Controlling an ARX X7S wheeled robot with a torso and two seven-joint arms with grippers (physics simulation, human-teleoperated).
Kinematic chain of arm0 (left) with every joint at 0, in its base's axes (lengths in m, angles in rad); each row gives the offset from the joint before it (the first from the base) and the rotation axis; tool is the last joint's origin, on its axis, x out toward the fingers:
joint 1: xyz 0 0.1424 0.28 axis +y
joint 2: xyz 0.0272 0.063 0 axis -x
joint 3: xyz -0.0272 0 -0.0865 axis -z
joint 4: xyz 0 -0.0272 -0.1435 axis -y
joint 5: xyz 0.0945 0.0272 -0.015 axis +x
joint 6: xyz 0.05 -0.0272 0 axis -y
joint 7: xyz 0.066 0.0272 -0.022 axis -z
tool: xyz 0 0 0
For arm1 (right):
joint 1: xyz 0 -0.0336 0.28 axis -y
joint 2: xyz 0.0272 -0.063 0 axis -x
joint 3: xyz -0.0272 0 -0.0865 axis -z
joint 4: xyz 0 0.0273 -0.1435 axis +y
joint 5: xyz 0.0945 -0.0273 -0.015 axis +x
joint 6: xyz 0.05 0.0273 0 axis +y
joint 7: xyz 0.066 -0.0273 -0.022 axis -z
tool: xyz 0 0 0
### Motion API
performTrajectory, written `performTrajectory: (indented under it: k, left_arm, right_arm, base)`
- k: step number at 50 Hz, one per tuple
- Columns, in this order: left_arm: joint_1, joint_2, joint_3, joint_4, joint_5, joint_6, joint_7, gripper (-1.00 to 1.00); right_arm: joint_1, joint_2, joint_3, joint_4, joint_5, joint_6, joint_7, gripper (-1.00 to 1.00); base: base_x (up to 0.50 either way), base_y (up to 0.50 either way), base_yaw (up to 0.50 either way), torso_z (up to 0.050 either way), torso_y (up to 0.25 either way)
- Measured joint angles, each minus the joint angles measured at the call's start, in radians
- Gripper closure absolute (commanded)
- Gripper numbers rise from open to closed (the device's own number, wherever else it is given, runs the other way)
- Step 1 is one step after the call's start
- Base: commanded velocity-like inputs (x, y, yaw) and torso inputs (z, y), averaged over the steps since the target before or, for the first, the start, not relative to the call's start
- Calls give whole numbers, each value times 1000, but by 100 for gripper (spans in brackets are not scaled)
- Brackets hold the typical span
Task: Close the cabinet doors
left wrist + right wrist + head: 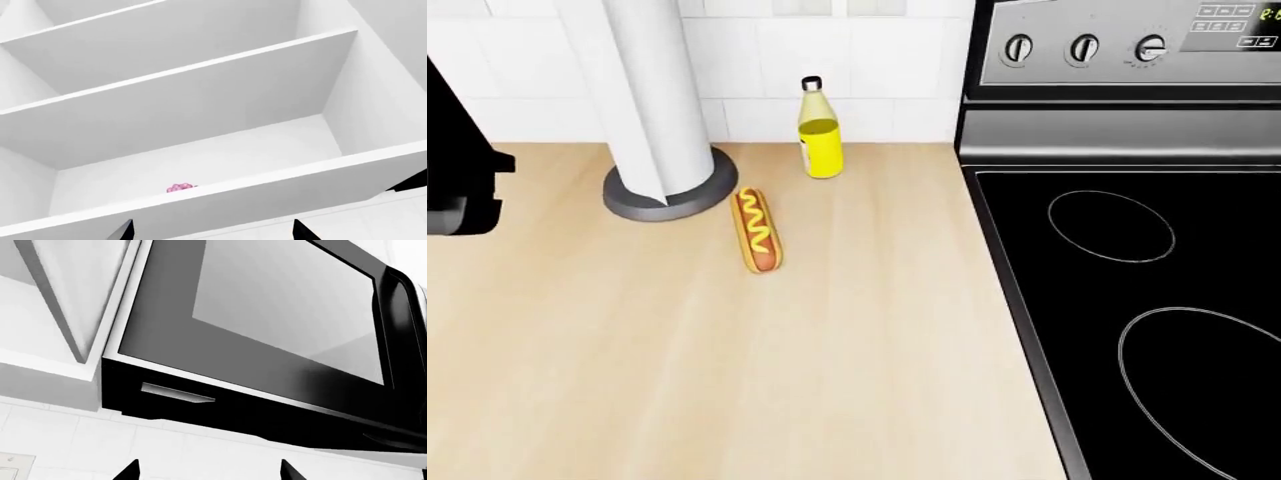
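Left wrist view first: we're looking up into an open cabinet (200,100), white shelves fully exposed, a small pink object (180,188) sitting on the lowest shelf. The left gripper (212,231) shows two dark fingertips spread wide, holding nothing, not touching the cabinet.

Head view now: a wooden worktop (694,380) with a hotdog (757,231), a yellow bottle (818,132), a paper towel roll (647,110), and a black stove (1134,300) alongside. No cabinet doors visible here.

Right wrist view: the microwave (267,340) hangs overhead, a white cabinet door (73,295) beside it, apparently ajar. The right gripper (208,471) is wide apart too, empty.

My read: nothing's closed yet; the whole job remains.
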State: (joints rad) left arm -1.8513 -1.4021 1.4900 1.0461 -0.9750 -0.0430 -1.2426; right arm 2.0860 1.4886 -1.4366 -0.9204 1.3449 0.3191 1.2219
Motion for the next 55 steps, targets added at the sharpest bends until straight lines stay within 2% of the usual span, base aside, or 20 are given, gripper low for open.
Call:
performTrajectory:
  k: [13, 28, 40, 55]
  left_arm:
    - [-173, -12, 170, 0, -3, 25, -11, -100]
    - [-392, -31, 377, 1, -13, 53, -11, -100]
    - [-467, -51, 401, 1, -46, 49, 12, -100]
    - [-493, -73, 385, 1, -71, 45, 42, -100]
  right_arm:
    - [137, -107, 125, 149, 152, 108, -87, -100]
    - [213, -236, 218, 293, 207, 248, -121, -100]
    - [239, -335, 309, 374, 224, 362, -135, -100]
    - [236, -446, 407, 419, 269, 513, -103, -100]
  base:
    - [0, 0, 0, 0, 0]
    - [0, 0, 0, 0, 0]
    - [0, 0, 0, 0, 0]
    - [4, 1, 3, 2, 0]
